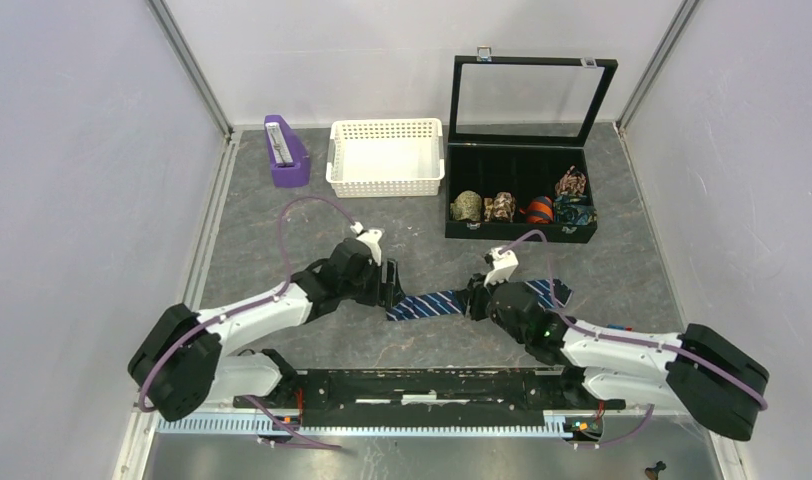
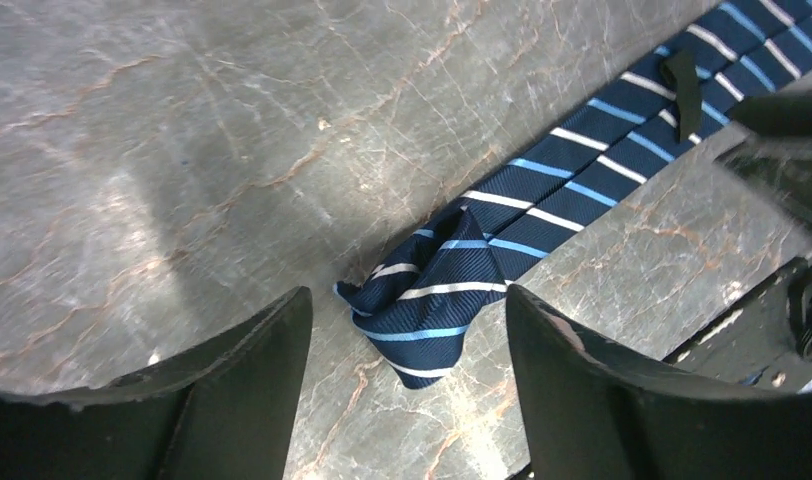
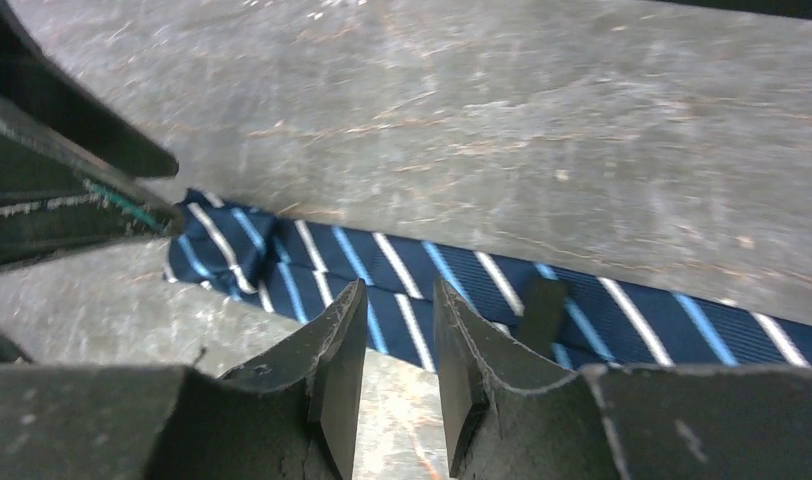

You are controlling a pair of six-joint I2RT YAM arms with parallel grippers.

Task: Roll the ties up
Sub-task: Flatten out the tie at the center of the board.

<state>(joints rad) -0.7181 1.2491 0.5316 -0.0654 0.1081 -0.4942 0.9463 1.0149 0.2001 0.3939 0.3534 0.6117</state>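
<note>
The navy tie with thin light-blue and white stripes (image 1: 432, 304) lies as a flat strip on the grey table, between the two grippers. Its left end is folded over into a small crumple (image 2: 432, 300). My left gripper (image 1: 390, 285) is open and hovers just over that folded end, its jaws wide apart on either side of it (image 2: 407, 320). My right gripper (image 1: 475, 298) sits at the tie's middle. In the right wrist view its jaws (image 3: 400, 300) stand slightly apart, empty, at the near edge of the tie (image 3: 482, 280).
A black display box (image 1: 522, 230) with its lid raised stands at the back right. It holds olive (image 1: 467, 207), brown (image 1: 500, 207) and orange (image 1: 538, 209) rolls. A white basket (image 1: 385, 157) and a purple holder (image 1: 285, 150) stand at the back.
</note>
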